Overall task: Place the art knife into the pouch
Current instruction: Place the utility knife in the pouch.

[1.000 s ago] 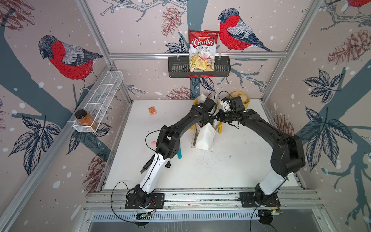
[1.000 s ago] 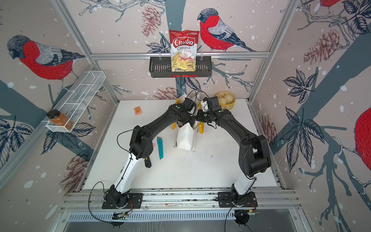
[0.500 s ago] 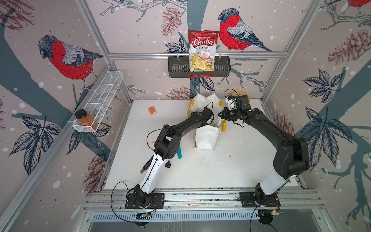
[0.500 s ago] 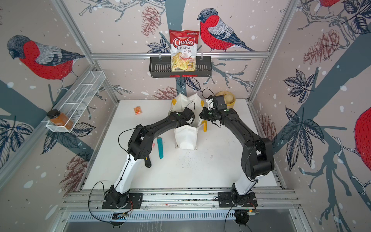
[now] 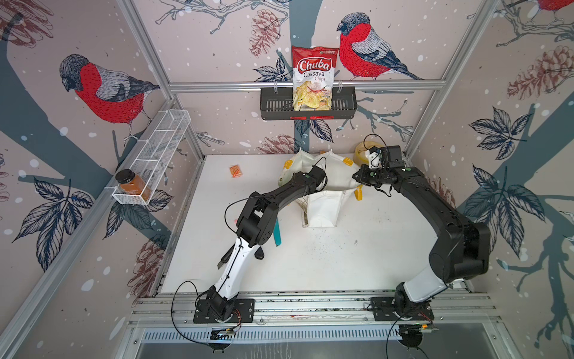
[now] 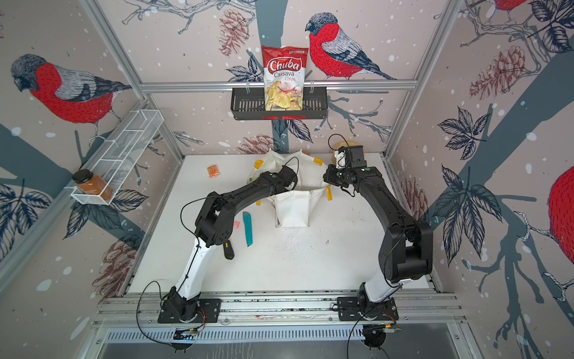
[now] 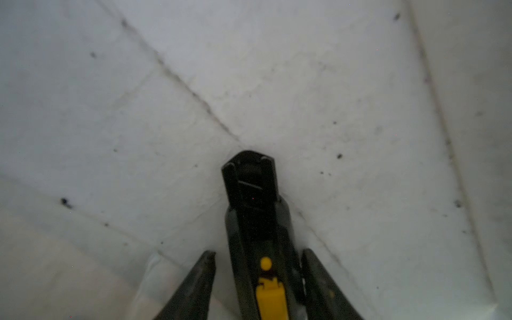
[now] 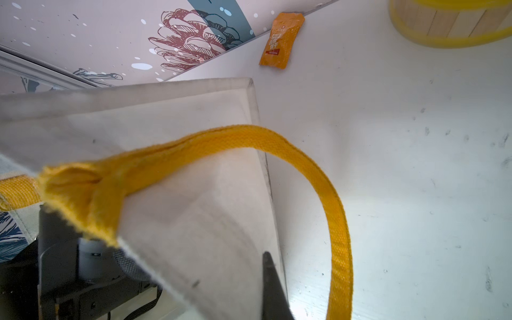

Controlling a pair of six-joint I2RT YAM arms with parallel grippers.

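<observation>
One white pouch [image 5: 323, 211] with two yellow handles [image 8: 318, 177] stands mid-bench, three knives in all: the black, yellow-slidered art knife [image 7: 255, 221] inside it between the left gripper's [image 7: 257, 266] parted fingers, untouched, two beside it; the right gripper [image 5: 357, 178] pinches its rim.

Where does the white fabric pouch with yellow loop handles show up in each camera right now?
Top views: the white fabric pouch with yellow loop handles stands at the table's far centre between both arms.
Left wrist: its white inner fabric fills the frame.
Right wrist: its wall and handle fill the middle.
Shared landmark: yellow handle.
</observation>
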